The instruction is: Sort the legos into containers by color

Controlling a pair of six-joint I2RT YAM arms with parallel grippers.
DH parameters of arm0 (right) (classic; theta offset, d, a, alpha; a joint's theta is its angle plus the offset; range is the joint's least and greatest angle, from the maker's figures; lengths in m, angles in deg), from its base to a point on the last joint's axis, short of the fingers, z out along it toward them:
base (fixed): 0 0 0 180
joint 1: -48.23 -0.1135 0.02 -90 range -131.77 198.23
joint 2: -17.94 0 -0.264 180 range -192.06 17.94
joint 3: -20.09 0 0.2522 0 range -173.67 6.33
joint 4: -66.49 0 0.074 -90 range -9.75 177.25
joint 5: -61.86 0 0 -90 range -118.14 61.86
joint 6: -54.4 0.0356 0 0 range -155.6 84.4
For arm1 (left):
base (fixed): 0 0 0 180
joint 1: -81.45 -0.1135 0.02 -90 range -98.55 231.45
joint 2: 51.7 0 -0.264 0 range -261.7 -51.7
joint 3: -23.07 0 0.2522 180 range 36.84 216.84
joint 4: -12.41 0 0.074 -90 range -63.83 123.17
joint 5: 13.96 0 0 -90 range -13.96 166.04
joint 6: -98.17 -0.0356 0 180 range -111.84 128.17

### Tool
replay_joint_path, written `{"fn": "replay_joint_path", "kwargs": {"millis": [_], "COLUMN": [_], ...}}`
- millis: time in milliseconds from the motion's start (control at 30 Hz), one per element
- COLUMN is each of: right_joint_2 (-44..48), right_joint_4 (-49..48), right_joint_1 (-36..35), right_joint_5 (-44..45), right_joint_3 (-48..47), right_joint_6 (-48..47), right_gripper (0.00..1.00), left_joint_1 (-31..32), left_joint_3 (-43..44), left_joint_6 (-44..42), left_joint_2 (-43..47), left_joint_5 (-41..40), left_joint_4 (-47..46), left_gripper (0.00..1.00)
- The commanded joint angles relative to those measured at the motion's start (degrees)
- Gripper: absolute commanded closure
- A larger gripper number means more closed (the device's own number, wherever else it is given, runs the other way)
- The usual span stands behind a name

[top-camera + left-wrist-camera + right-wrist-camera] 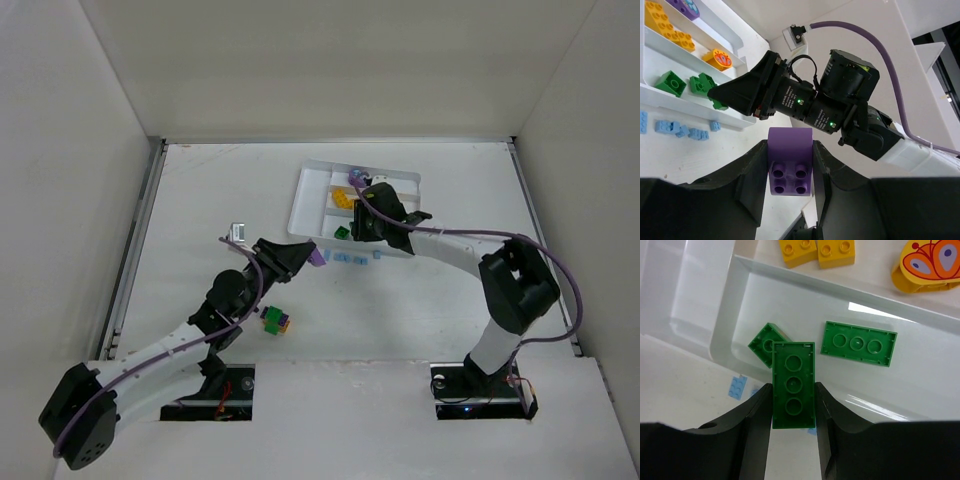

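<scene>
- Nearest: mixed clump [275, 320] on the table [200, 200], unsorted; likely to skid when pinched.
- Jaws of the left gripper [789, 150] clamped on a purple brick [790, 175], above the table just before the tray [310, 200]; right gripper [792, 390] close by, danger of collision if both advanced together.
- Loose pale blue bricks [682, 129] beside the tray's near wall; easily swept away by a low finger.
- Jaws of the right gripper clamped on a green brick [793, 365], seemingly over the near wall of the green compartment [920, 370]; released too early, could fall outside.
- Farther: yellow bricks [817, 250] and a yellow piece [927, 265] with a butterfly picture, no letters; white print on the right gripper's body too small to read.
</scene>
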Motion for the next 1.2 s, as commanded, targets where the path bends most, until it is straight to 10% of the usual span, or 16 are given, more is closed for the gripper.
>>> {"fn": "replay_joint_path", "kwargs": {"millis": [0, 400, 800, 1167], "right_joint_2": [-1.53, 0.56, 29.91, 44.24], "right_joint_4": [2.27, -5.19, -23.04, -21.90], "right_joint_1": [0.73, 1.17, 3.71, 1.79], "right_joint_5": [1.90, 2.61, 8.67, 7.88], "right_joint_3": [-4.86, -2.95, 27.36, 36.78], "right_joint_6": [-4.49, -3.26, 9.30, 11.86], "right_gripper": [0.61, 0.31, 0.34, 0.34], "left_joint_1": [0.08, -1.41, -5.45, -8.53], "left_joint_3": [3.68, 12.38, 40.22, 69.67], "left_joint_6": [-2.48, -3.45, -4.94, -6.69], "left_joint_2": [-1.34, -13.46, -46.76, -71.29], "left_joint_5": [-1.89, -7.95, -14.72, -18.93], "left_joint_4": [-1.80, 1.19, 9.96, 21.31], "left_gripper": [0.80, 0.80, 0.80, 0.79]}}
